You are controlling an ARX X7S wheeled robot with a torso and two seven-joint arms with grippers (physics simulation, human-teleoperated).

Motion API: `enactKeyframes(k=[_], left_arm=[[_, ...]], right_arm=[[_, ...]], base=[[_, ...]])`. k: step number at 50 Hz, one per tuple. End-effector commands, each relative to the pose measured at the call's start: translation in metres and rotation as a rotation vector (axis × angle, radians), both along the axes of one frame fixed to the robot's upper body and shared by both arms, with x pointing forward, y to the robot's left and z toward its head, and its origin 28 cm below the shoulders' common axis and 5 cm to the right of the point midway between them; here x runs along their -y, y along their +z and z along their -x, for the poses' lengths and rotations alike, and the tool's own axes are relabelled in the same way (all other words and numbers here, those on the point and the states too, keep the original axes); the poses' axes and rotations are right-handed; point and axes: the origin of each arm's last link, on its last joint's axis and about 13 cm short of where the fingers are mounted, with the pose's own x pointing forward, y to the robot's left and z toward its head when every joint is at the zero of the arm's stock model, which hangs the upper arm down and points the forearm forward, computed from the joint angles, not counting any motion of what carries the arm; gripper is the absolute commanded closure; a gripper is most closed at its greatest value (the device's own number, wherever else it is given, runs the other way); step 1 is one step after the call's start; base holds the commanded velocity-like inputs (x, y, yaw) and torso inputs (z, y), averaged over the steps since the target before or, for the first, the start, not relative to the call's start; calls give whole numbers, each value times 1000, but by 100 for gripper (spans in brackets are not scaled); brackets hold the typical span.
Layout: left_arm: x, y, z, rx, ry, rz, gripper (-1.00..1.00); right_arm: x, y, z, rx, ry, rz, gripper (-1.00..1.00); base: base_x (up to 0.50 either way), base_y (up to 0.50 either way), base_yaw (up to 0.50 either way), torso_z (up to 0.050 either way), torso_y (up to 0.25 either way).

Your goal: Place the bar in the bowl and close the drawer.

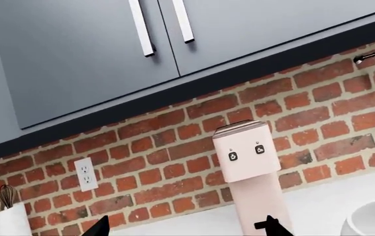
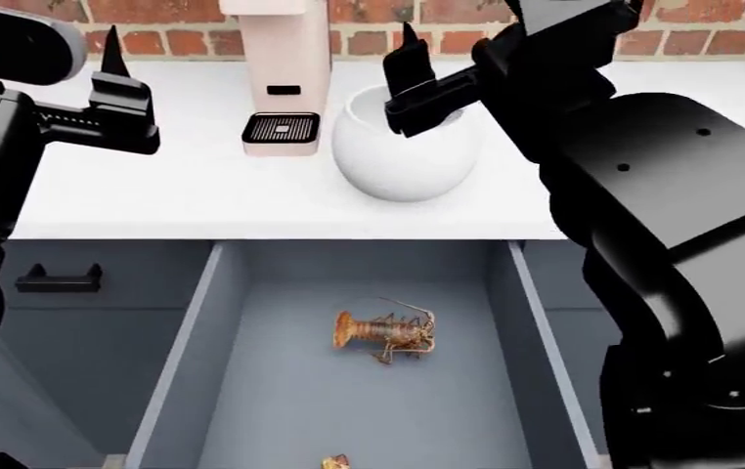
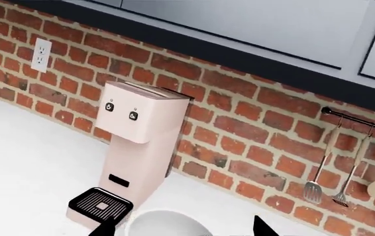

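glossy white globe-shaped bowl point(image 2: 406, 151) on a smooth white counter point(image 2: 151, 191), just beside a matte pale pink coffee machine point(image 2: 279, 73) with a black slotted drip tray. rough red brick wall point(image 3: 240, 132) behind, flat blue-grey cabinet doors point(image 1: 76, 54) with pale vertical handles above. right gripper point(image 2: 418, 83) parked over the bowl's near rim, black fingers spread apart, nothing pinched between them; bowl mouth directly under it in the right wrist view, inside looks bare as far as can be seen. left gripper point(image 2: 118, 83) off to the far side of the coffee machine from the bowl, hovering above the counter, well apart from everything; fingertips look parted and empty. slate drawer point(image 2: 203, 342) pulled wide open below the counter edge, well below both grippers. orange spiny lobster point(image 2: 386, 332) lying on its floor mid-drawer. small yellowish thing point(image 2: 334, 461) at the drawer's near edge, mostly cut off, can't tell if that's the bar.
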Motion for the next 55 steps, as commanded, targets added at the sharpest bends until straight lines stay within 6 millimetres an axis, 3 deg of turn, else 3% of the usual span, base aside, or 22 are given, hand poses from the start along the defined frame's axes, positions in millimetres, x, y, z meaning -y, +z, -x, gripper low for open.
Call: enactKeyframes(k=[1,16,21,30,36,46,55], left_arm=[[0,-1,0,-2,0,-1,-100],[-3,-4,4,-10,19,-1,-100],[-6,-4,6,-11,34,-2,-100],[-8,-4,9,-15,42,-3,-100],[-7,-8,7,-22,38,0,-100],[-5,-14,2,-33,34,1,-100],[-7,-17,4,-39,38,7,-100]], right_arm=[[-24,-2,-5,-83,79,56,-100],[-70,-32,-1,-393,303,83,-100],[-77,-39,7,-613,266,38,-100],[-87,-72,19,-877,226,77,-100],[-91,-93,25,-1002,233,196,-100],[-93,-122,41,-1117,255,327,-100],[-91,-139,47,-1203,254,335,-100]], base=[[0,0,0,0,0],[0,0,0,0,0],[0,0,0,0,0],[0,0,0,0,0],[0,0,0,0,0],[0,0,0,0,0],[0,0,0,0,0]])
